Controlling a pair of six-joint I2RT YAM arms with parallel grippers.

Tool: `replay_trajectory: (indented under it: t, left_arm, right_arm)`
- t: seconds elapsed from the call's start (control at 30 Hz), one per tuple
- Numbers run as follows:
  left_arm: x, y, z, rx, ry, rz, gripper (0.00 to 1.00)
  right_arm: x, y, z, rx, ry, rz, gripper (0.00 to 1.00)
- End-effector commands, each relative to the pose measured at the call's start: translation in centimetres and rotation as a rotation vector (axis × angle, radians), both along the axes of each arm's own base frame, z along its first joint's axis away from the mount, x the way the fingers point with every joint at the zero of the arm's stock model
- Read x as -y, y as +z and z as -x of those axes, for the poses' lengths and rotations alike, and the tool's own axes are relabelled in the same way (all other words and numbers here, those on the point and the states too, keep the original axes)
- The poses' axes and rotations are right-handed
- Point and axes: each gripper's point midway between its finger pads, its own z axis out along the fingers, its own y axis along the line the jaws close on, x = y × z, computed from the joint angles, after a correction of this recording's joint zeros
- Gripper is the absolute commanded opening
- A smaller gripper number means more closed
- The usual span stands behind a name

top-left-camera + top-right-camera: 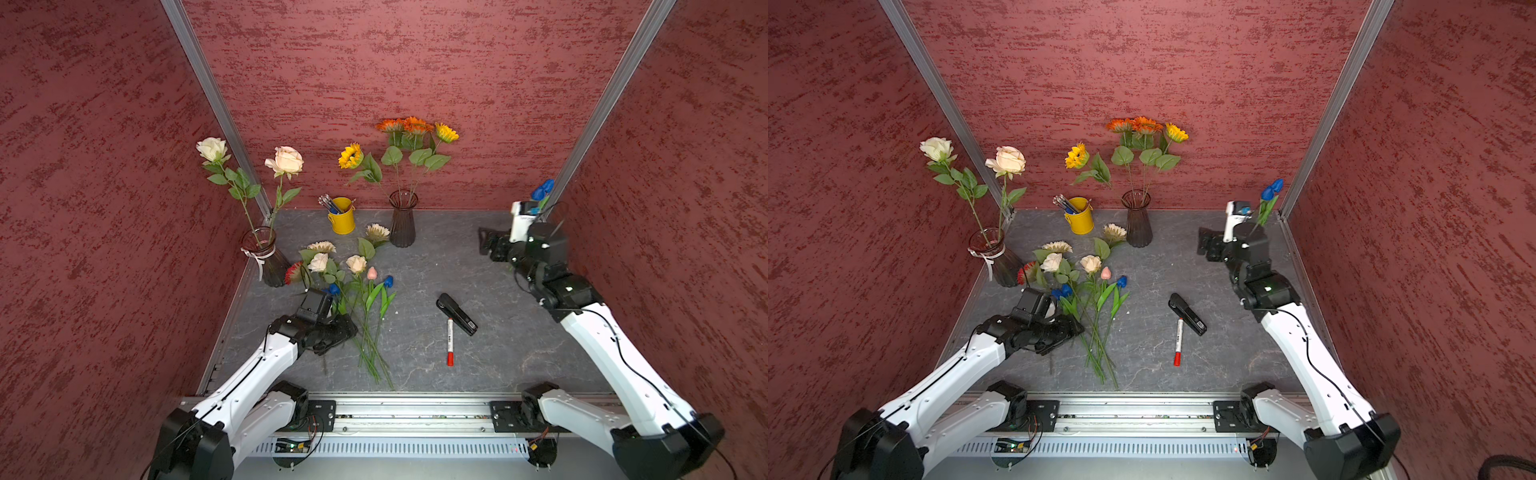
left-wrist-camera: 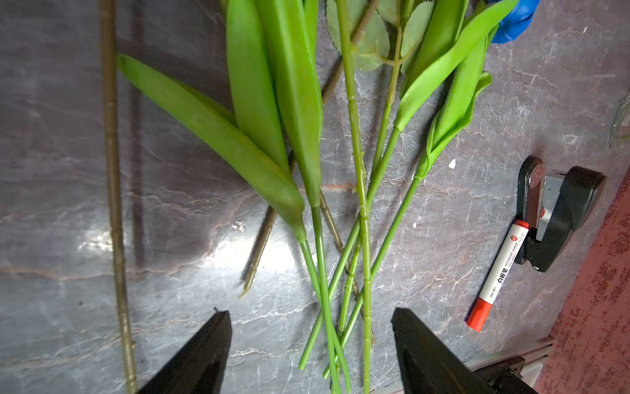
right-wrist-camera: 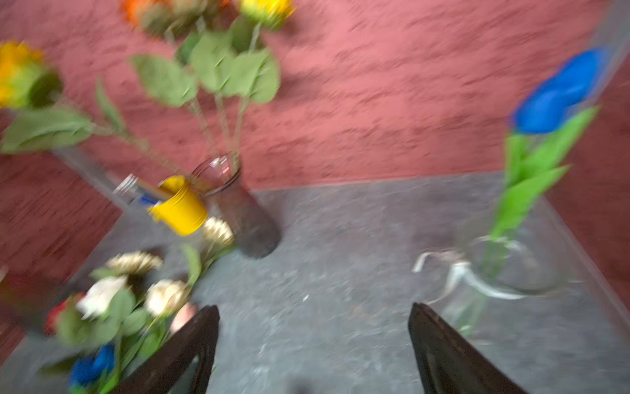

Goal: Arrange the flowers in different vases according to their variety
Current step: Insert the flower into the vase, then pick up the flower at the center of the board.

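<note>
Left wrist view shows our left tool spread empty above unsorted flowers; right tool released too, three vases part-filled.

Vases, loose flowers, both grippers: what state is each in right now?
Smoky flared vase: upright, two roses in it.
Ribbed vase: upright, sunflowers in it.
Clear vase: upright, blue tulips in it.
Loose flowers: lying mixed on the table.
Left gripper: open, over the stem ends.
Right gripper: open, empty.

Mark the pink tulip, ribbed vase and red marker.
pink tulip (image 1: 372, 273), in a top view, bud.
ribbed vase (image 1: 402, 230), in a top view, glass body.
red marker (image 1: 450, 336), in a top view, white barrel.
</note>
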Motion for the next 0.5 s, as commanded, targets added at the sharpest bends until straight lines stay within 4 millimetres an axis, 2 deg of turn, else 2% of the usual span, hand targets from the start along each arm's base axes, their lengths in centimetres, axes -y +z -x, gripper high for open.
replay_trajectory:
  t: [0.0, 0.17, 0.27, 0.47]
  left_arm:
    - [-0.6, 1.4, -0.8, 0.035, 0.035, -0.015, 0.81]
    - [-0.4, 1.0, -1.3, 0.009, 0.041, -0.021, 0.82]
    - [-0.2, 0.8, -1.7, 0.007, 0.036, -0.022, 0.83]
    - [0.5, 1.9, -2.6, 0.052, -0.019, -0.056, 0.81]
  right_arm:
    - [-4.9, -6.1, 1.8, -0.186, 0.085, 0.009, 0.90]
    - [-9.7, -9.2, 2.9, -0.232, 0.167, -0.021, 0.88]
    - [-11.5, -10.8, 3.2, -0.279, 0.187, 0.009, 0.88]
    - [-11.8, -12.4, 3.5, -0.291, 0.163, -0.011, 0.87]
